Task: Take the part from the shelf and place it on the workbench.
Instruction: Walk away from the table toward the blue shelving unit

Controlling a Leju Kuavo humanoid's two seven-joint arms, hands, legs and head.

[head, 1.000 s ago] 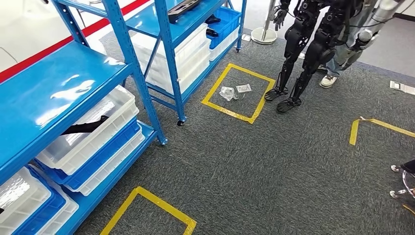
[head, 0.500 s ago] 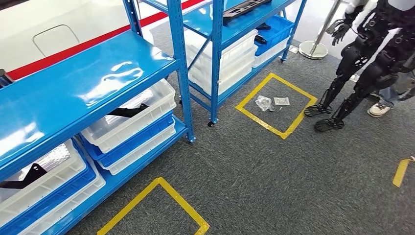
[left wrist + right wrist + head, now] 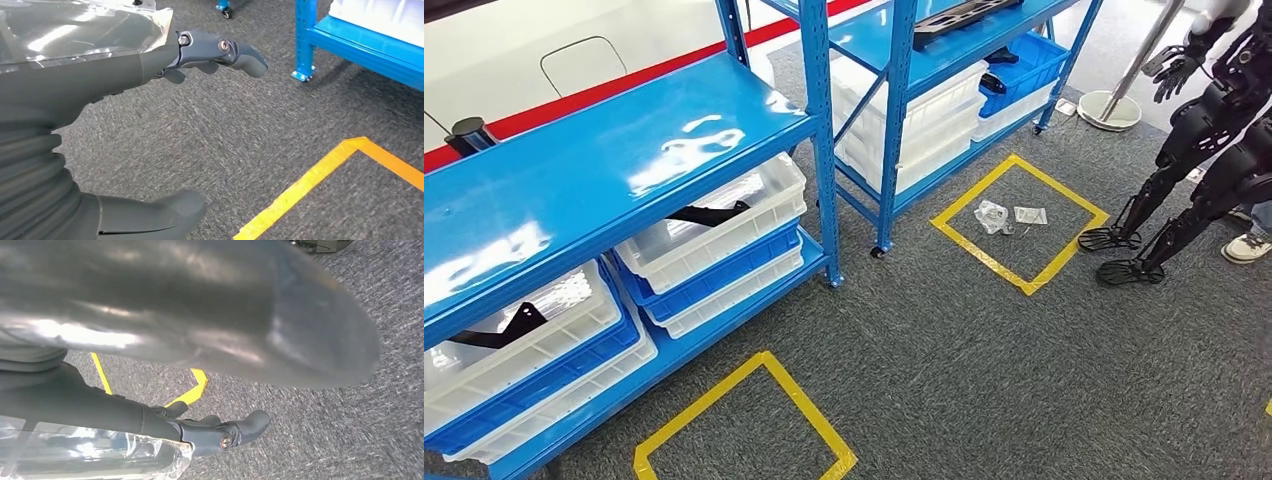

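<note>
Black flat parts lie in white bins on the near blue shelf (image 3: 614,150): one part (image 3: 709,213) in the bin under the middle of the shelf top, another part (image 3: 499,330) in the bin at the lower left. A long black part (image 3: 969,10) rests on top of the far shelf. My left hand (image 3: 125,75) hangs over the grey carpet with fingers (image 3: 220,50) stretched out and thumb apart, holding nothing. My right hand (image 3: 165,427) also hangs over the carpet, fingers (image 3: 235,430) extended and empty.
Yellow tape squares mark the carpet: one near my feet (image 3: 744,420), one further off (image 3: 1024,225) with small clear bags (image 3: 994,215) inside. Another dark humanoid robot (image 3: 1204,150) stands at the right, with a person's shoe (image 3: 1249,247) behind it. Blue and white bins fill the lower shelves.
The whole view has swung left: the shelves and floor marks have slid to the right in the picture and more of the near shelf shows. Nothing in the scene itself has moved.
</note>
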